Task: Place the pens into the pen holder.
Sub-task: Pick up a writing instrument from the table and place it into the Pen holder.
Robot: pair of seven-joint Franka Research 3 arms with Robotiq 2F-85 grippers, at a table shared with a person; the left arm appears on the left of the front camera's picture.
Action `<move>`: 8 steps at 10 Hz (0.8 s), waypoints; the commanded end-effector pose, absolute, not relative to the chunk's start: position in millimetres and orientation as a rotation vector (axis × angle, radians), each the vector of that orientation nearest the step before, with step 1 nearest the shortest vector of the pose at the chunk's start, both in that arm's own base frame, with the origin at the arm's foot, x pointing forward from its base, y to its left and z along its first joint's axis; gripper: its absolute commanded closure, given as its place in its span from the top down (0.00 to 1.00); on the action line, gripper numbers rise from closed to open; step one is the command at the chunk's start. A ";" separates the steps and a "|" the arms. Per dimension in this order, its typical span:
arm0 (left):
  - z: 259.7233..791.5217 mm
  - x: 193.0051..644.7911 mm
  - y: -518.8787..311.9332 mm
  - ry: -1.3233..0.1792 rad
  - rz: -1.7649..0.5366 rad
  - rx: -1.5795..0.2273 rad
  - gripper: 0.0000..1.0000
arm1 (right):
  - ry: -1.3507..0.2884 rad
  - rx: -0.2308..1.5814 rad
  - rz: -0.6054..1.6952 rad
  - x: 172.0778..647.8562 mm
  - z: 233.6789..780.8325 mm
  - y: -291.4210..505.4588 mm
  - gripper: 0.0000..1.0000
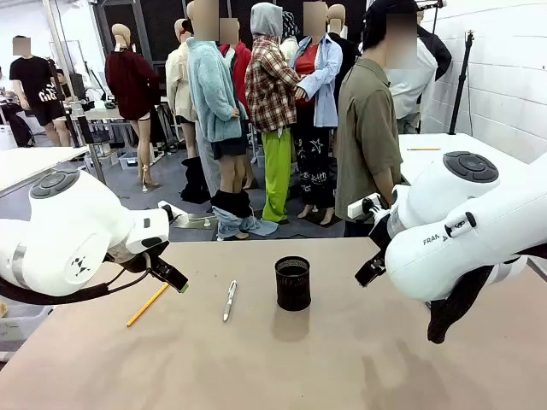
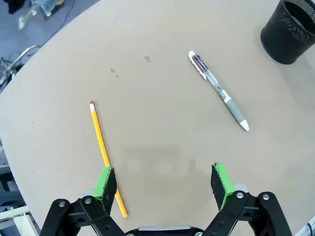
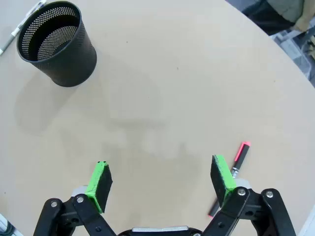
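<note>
The left gripper (image 2: 165, 179) is held spread wide above the table (image 1: 342, 359), with nothing between its green pads. In its wrist view the yellow pencil (image 2: 106, 155) is seen lying flat, not centred in the gap but passing under one pad. Its long axis runs away from the gripper, eraser end farthest, roughly across the line along which the jaws would close. A small sideways shift is judged to be needed before a pinch. The silver-white pen (image 2: 219, 90) lies flat farther off, aslant, toward the pen holder (image 1: 293, 284), which stands upright and empty between the arms. The right gripper (image 3: 162, 179) is likewise spread and empty. A red-tipped pen (image 3: 240, 155) lies just beside one of its pads, so that pen is nearer the right arm.
</note>
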State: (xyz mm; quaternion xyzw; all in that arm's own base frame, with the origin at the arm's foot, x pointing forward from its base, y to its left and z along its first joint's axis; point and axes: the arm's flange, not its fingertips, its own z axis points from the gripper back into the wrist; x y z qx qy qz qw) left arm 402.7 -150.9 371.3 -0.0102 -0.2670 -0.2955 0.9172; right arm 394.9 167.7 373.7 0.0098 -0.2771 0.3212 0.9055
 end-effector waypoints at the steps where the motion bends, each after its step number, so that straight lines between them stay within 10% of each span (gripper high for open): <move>1: 371.4 402.7 -150.9 -0.549 -0.608 -0.021 1.00 | -0.572 0.020 0.663 394.9 373.7 167.7 1.00; 8: 371.4 402.7 -150.9 -0.549 -0.608 -0.021 1.00 | -0.572 0.020 0.663 394.9 373.7 167.7 1.00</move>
